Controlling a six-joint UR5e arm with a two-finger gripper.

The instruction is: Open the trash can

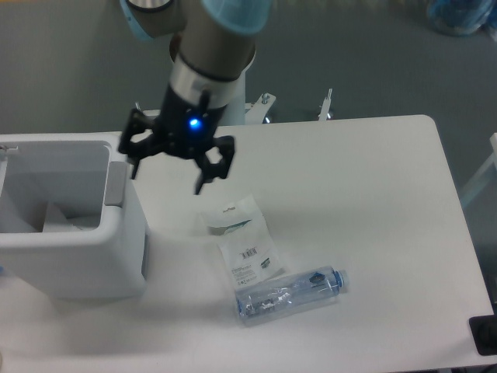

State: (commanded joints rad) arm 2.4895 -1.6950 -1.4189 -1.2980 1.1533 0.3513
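While hanging beside the trash can (74,233), gripper (167,172) points down — fingers spread, empty.

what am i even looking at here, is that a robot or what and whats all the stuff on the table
Yes, that is a robot arm, seen from one fixed camera looking down at a white table. The black claw at its end is the gripper, two fingers spread open and holding nothing, with a blue light above them. At the left stands a big white trash can; you can see inside it, so it appears open. Near the middle lie a clear plastic packet with a barcode label and a clear water bottle on its side.
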